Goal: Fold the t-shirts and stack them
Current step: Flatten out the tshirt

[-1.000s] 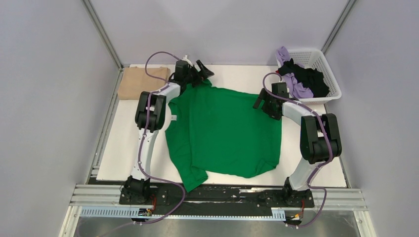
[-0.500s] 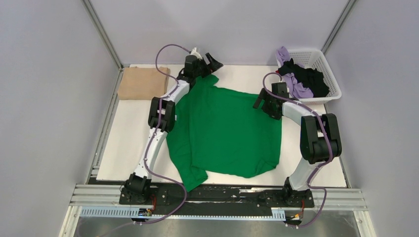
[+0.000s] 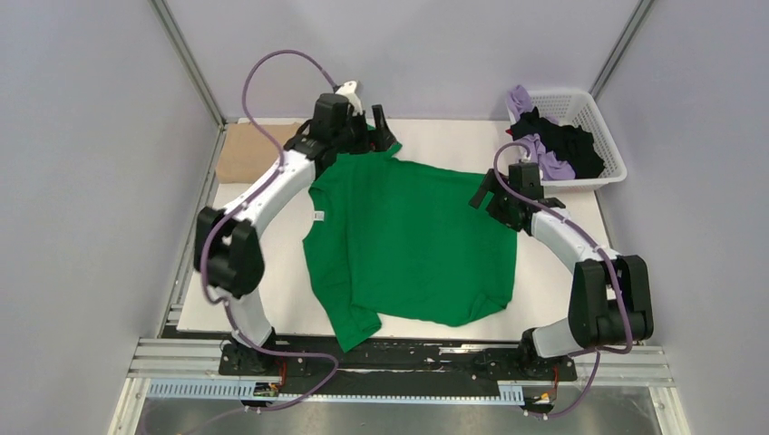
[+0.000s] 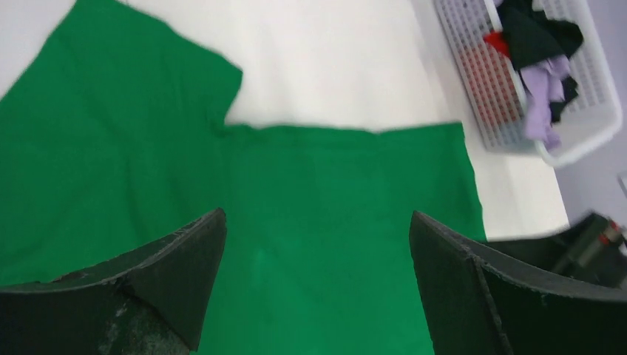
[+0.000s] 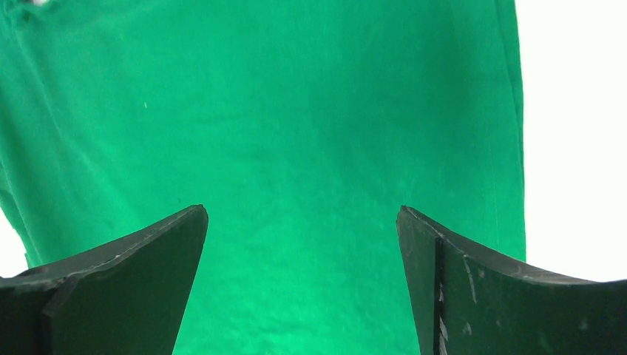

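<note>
We cannot read the white label point(image 3: 319, 216) on the green t-shirt point(image 3: 408, 240); left gripper point(image 4: 318, 229) and right gripper point(image 5: 303, 214) gape empty; the left elbow point(image 3: 227, 258) has swung outward.

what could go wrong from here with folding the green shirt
Both the left tool and right tool hang open over the green t-shirt, gripping nothing; closing on flat mid-panel cloth could bunch it rather than catch an edge. The near sleeve reaches the table's front edge and might slide off when pulled. The left arm passes beside the tan t-shirt and could nudge it.
</note>
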Controlling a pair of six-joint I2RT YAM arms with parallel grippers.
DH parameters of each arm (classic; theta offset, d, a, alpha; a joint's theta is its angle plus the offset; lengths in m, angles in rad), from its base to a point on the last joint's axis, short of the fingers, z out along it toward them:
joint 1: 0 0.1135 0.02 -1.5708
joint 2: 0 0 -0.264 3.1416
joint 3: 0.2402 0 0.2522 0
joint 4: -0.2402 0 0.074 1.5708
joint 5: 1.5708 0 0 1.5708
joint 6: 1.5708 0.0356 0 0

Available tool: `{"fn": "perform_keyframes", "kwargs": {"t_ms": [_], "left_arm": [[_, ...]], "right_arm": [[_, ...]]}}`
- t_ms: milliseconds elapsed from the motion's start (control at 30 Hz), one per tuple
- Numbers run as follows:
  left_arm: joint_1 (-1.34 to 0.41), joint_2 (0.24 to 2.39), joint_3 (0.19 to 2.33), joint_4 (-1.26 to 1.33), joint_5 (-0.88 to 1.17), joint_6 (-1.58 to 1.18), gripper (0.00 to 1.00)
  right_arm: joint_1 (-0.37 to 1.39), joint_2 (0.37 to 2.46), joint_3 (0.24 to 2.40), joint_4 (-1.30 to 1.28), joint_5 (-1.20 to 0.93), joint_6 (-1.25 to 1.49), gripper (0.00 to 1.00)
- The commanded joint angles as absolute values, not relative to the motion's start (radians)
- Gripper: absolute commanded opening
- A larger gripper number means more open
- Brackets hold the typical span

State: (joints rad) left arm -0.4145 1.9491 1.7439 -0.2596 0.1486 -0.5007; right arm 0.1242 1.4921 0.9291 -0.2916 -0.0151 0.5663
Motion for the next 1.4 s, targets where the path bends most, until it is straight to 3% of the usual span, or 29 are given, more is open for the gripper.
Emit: {"fn": "perform_keyframes", "kwargs": {"t_ms": [0,233,433,700,1100,1267,1367], "left_arm": [[-0.428,1.69,1.318,-0.262,0.089,-0.516,1.0],[-0.469,1.35,0.789,-0.165,0.093,-0.715,1.0],[-0.468,1.279,0.604,-0.096,0.013,-0.845,1.0],[-0.362,1.35,0.551,-0.181,0.005,-0.937,1.0],[-0.238,1.202,0.681,-0.505,-0.316,-0.846,1.0],[-0.22,1.225,0.755,-0.48,-0.289,-0.773,1.0],[-0.219,1.219,0.765,-0.463,-0.154,-0.752,1.0]], "right_arm": [[0.159,1.399,0.848,-0.331,-0.012,0.601,1.0],[0.175,1.377,0.781,-0.331,-0.032,0.627,1.0],[0.174,1.423,0.76,-0.312,-0.028,0.648,1.0],[0.165,1.473,0.76,-0.312,-0.004,0.653,1.0],[0.146,1.539,0.777,-0.313,0.03,0.657,1.0],[0.134,1.546,0.826,-0.319,0.036,0.64,1.0],[0.136,1.515,0.851,-0.33,0.017,0.637,1.0]]}}
